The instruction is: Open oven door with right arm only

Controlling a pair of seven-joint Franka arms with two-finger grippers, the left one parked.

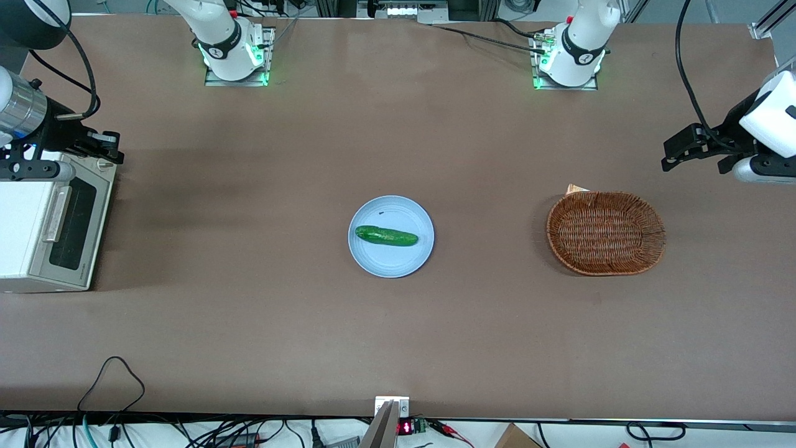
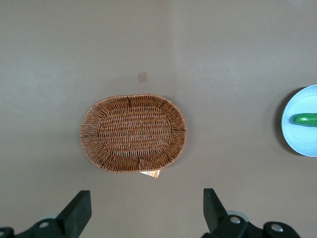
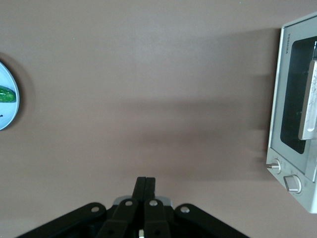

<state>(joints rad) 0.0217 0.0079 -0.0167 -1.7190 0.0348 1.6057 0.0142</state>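
The small white toaster oven stands at the working arm's end of the table. Its oven door, silver-framed with a dark window and a silver bar handle, is closed. The door also shows in the right wrist view, with its handle and the knob panel beside it. The right arm's silver wrist cylinder is above the oven. My gripper is shut and empty. It hovers over the knob end of the oven, farther from the front camera than the door. In the right wrist view, its fingertips are pressed together over bare table.
A light blue plate with a green cucumber sits at the table's middle. A brown wicker basket lies toward the parked arm's end. Cables run along the table's front edge.
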